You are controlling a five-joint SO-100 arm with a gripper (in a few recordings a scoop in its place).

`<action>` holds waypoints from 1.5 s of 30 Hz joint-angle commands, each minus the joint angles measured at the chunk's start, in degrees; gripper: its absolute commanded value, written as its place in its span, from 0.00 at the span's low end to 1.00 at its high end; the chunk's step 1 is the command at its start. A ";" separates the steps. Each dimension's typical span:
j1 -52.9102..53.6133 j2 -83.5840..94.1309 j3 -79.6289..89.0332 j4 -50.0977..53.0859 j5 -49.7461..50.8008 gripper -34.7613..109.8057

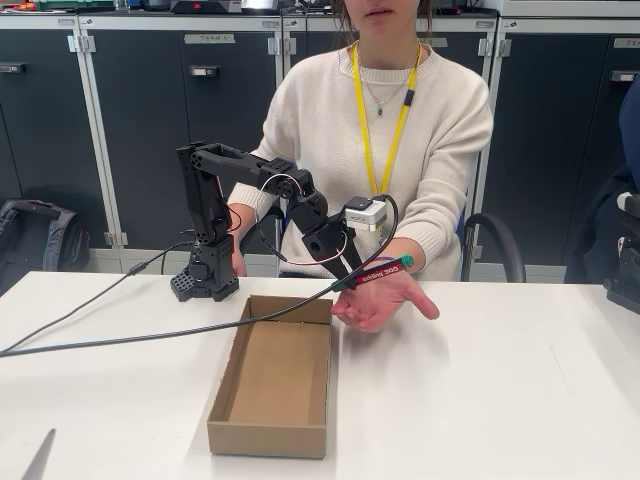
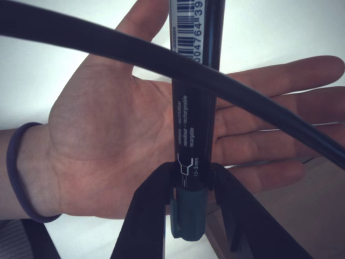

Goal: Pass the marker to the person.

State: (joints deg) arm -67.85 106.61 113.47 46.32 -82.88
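in the wrist view i'm seeing a barcode on the marker (image 2: 193,135); the fixed view is showing its red label. fingers (image 2: 145,216) are pinching it above the person's (image 1: 390,120) open hand (image 2: 135,145), cardboard box (image 1: 272,385) at seven o'clock.

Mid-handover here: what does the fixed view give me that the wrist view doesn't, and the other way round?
Fixed view: the whole arm, the open cardboard box on the table, and the person seated behind it. Wrist view: the purple wristband and the barcode on the marker. Both: the gripper shut on the marker, held over the person's open palm.
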 commanded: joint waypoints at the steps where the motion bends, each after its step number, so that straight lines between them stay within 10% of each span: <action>1: 0.79 0.97 -0.79 -1.85 0.00 0.49; 45: 1.58 3.60 3.08 -6.86 -0.88 0.50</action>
State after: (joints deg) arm -66.18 106.61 116.81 41.04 -83.41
